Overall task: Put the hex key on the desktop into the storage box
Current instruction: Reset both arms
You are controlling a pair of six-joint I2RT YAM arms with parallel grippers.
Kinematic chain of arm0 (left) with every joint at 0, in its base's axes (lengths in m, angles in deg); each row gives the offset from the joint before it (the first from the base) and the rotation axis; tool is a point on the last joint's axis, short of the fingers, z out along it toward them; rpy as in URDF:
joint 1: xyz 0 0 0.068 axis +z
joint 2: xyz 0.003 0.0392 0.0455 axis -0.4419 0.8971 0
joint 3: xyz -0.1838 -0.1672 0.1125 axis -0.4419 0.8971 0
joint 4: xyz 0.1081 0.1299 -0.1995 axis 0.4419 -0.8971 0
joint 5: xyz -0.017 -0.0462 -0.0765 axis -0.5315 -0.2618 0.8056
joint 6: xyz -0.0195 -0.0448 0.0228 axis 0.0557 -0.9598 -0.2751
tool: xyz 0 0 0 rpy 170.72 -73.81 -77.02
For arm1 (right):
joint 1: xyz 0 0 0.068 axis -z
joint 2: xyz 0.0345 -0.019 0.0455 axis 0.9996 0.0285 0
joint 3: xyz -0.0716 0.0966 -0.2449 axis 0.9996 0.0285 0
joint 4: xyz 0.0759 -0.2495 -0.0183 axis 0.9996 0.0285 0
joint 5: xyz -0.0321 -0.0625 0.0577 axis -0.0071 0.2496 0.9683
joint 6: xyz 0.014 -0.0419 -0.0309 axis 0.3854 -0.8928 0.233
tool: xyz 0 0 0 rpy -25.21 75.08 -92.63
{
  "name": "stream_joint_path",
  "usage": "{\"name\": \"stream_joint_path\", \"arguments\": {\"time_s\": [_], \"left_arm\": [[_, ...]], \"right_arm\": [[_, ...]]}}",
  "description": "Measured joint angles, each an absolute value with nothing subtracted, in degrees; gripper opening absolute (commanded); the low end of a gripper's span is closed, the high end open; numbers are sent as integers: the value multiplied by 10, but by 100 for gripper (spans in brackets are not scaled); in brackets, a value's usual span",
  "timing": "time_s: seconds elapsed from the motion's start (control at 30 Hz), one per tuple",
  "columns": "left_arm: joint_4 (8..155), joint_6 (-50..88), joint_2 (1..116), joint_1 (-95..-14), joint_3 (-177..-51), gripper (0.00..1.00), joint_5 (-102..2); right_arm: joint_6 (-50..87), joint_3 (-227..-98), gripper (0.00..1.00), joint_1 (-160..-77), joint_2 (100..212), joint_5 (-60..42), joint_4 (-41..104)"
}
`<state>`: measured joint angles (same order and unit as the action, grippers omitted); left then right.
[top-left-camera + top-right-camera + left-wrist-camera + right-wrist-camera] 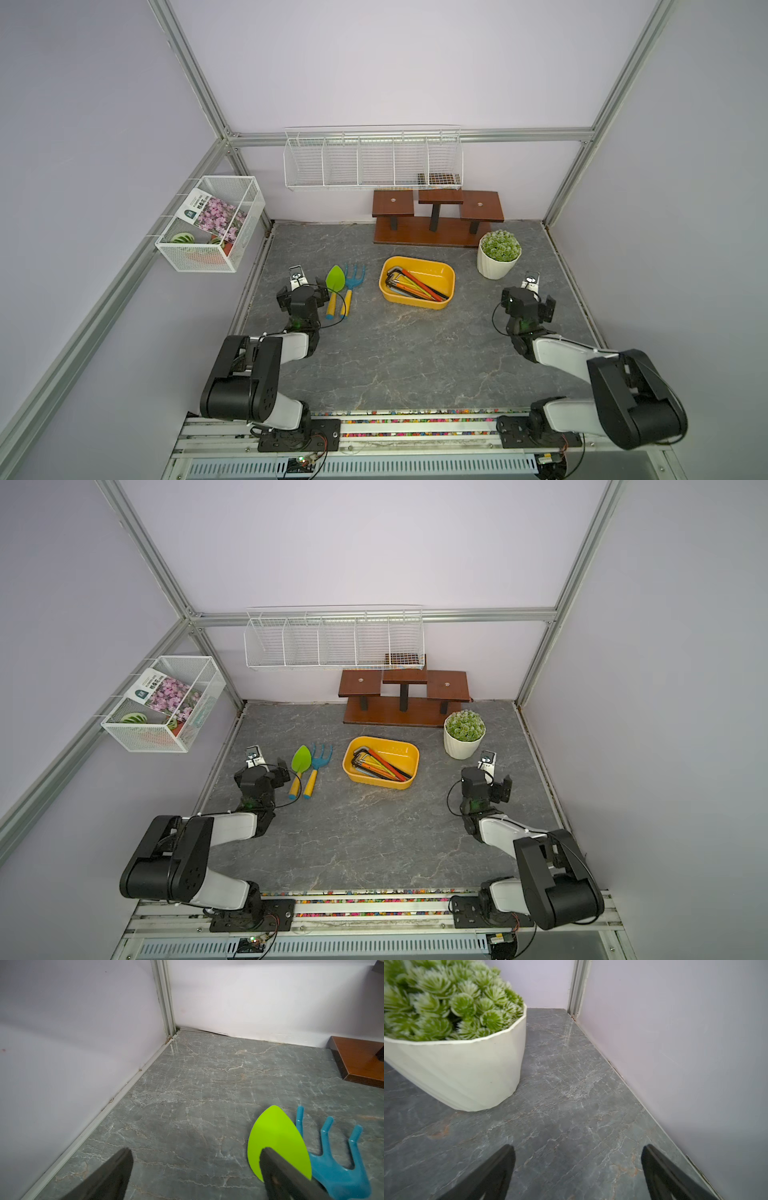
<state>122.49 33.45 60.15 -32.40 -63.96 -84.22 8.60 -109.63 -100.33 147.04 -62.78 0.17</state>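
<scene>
Several hex keys (419,286) lie inside the storage box (415,306), long axes running far-left to near-right, about midway between left gripper (195,1151) and right gripper (577,1147), both wide apart and empty; none shows on the desktop (395,353).

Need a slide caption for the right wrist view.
Open right gripper over the marbled desktop, white potted plant close by.

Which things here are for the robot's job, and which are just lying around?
For the job: hex keys, already lying in the storage box; the desktop; left gripper and right gripper, both open, empty.

Just lying about: green trowel, blue rake, potted plant, wooden stand, wire rack, mesh basket.
</scene>
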Motion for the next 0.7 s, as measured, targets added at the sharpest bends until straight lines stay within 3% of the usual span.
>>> {"name": "stream_joint_path", "arguments": {"time_s": [0.33,0.37,0.7], "left_arm": [[1311,330,624,-288,-604,100,-772],[1314,330,625,-288,-604,97,-770],[1308,328,621,-288,-605,100,-757]], "right_arm": [[7,-1095,99,-1004,1531,-527,-117],[4,-1094,99,-1004,1539,-524,-120],[18,-1125,99,-969,1540,-482,-99]]}}
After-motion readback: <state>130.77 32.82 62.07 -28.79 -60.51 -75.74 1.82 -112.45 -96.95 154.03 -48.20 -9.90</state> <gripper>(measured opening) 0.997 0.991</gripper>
